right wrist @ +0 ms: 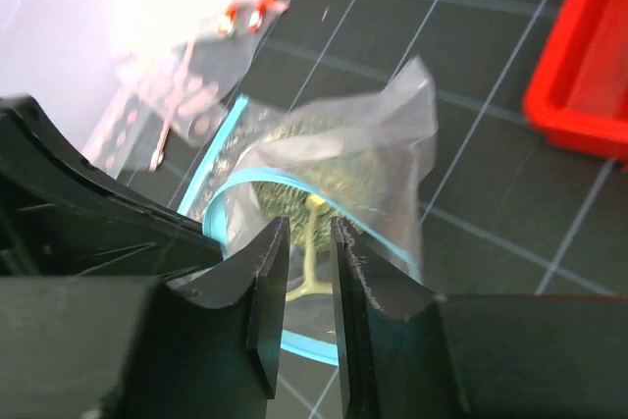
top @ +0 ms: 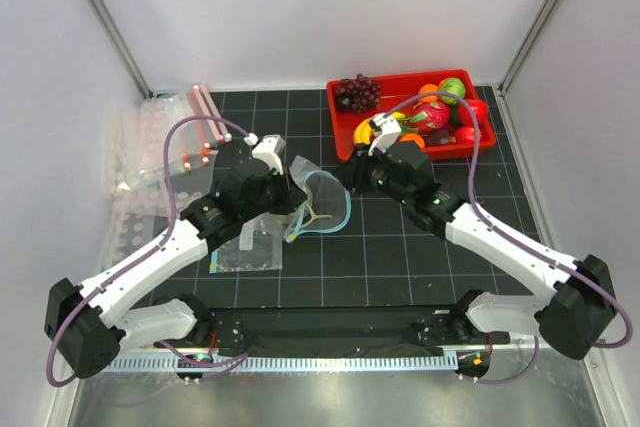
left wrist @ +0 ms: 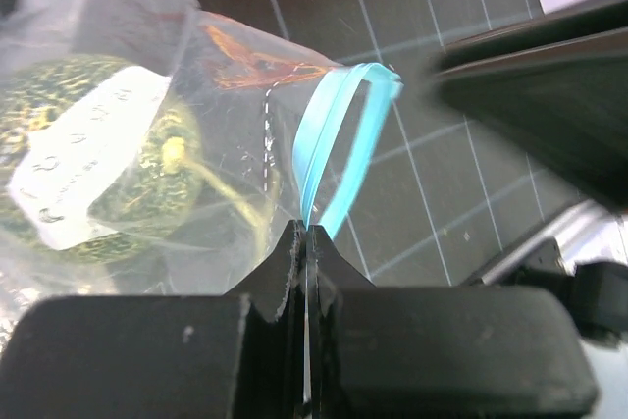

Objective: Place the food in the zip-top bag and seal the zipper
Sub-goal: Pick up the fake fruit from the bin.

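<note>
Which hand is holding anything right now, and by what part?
Left hand is shut on the clear soft plastic bag, pinching its teal-blue zipper strip at one end. Right hand: jaws slightly apart over the bag mouth, nothing clamped.

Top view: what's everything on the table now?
zip-top bags: two, clear, teal-blue zippers, one centre, between grippers, one flat on table below left gripper
melon: one, dull green, inside bag
tray: one, red, far right
banana: one, yellow, in tray
grapes: one bunch, dark purple, tray's far-left corner
dragon fruit: one, pink, in tray
other fruits: several, red, green, orange, in tray
spare bags: several, clear, pink-red strips, far left
left gripper: one, black, shut on zipper
right gripper: one, black, jaws slightly apart at bag mouth
</note>
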### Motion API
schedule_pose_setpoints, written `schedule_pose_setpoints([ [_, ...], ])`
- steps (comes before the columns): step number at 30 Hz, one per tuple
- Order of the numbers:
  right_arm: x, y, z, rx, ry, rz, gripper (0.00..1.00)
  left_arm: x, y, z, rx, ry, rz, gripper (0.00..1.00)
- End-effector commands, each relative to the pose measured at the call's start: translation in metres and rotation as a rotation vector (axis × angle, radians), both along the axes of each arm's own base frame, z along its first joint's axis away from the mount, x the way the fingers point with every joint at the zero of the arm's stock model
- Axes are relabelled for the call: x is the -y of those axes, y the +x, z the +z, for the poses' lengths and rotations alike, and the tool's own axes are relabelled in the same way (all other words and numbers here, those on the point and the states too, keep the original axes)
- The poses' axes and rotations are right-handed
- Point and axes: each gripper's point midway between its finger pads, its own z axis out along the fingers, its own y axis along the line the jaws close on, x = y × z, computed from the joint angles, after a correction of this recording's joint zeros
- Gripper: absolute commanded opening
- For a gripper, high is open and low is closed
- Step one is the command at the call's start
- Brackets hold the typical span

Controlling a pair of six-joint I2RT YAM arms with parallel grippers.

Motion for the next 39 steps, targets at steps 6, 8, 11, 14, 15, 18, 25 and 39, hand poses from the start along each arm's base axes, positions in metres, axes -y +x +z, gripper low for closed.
schedule_pose_setpoints([
  [6, 0.04, 0.013, 0.017, 0.125, -0.041, -0.18, 0.34, -0.036, 0.03, 0.025, 0.195, 0.022, 0.216, 0.0],
  [8, 0.045, 0.015, 0.019, 0.137, -0.049, -0.204, 0.4, -0.036, 0.032, 0.025, 0.206, 0.011, 0.22, 0.0],
  [11, 0.061, 0.022, 0.015, 0.129, -0.081, -0.272, 0.44, -0.032, 0.034, 0.026, 0.207, 0.002, 0.216, 0.0],
  [14, 0.074, 0.035, 0.011, 0.118, -0.083, -0.338, 0.54, -0.032, 0.037, 0.024, 0.209, 0.016, 0.222, 0.0],
  [15, 0.076, 0.039, 0.01, 0.112, -0.076, -0.352, 0.58, -0.034, 0.037, 0.024, 0.211, 0.016, 0.233, 0.0],
  [18, 0.086, 0.065, -0.007, 0.042, -0.082, -0.427, 0.83, -0.044, 0.039, 0.019, 0.217, 0.009, 0.293, 0.0],
  [25, 0.103, 0.142, -0.043, -0.108, -0.18, -0.58, 0.95, -0.034, 0.035, 0.013, 0.178, -0.004, 0.246, 0.0],
  [39, 0.099, 0.258, -0.117, -0.272, -0.34, -0.784, 1.0, -0.026, 0.031, 0.007, 0.14, 0.009, 0.206, 0.0],
])
